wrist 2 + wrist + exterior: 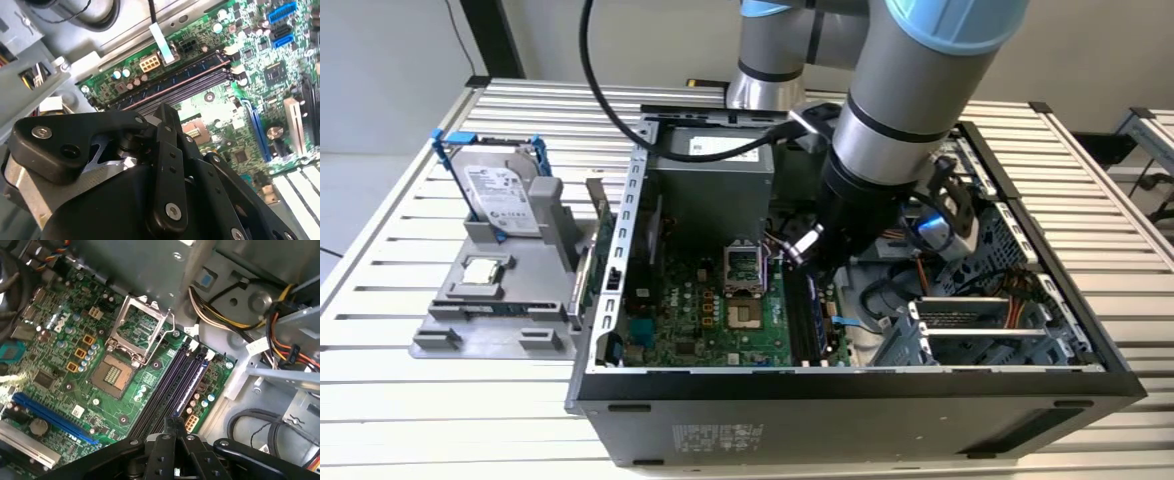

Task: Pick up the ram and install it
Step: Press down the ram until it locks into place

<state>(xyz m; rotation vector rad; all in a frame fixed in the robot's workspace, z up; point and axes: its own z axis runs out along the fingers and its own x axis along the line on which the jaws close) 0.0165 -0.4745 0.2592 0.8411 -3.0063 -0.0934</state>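
A slatted metal table [400, 300] is being shown in the exterior view. An open computer case [854, 395] is lying on it, and a grey parts fixture [494, 310] is sitting at nine o'clock from the case. A silver hard drive [500, 195] is being held upright in that fixture.

The gripper [803, 258] is being held down inside the case, over the green motherboard [707, 310]. In both wrist views its fingers [172, 426] are being kept drawn together, and nothing is seen clamped between them.

The ram [790, 310] is judged to be the long dark stick standing in the bank of memory slots [175, 385], though whether it is fully seated cannot be told. In the exterior view it is lying just at six o'clock from the fingertips, close beneath them. Its long axis is running from twelve to six o'clock, along the slots [175, 82]. The fingertips are being lined up over the end of that bank nearest the power supply box [714, 180].
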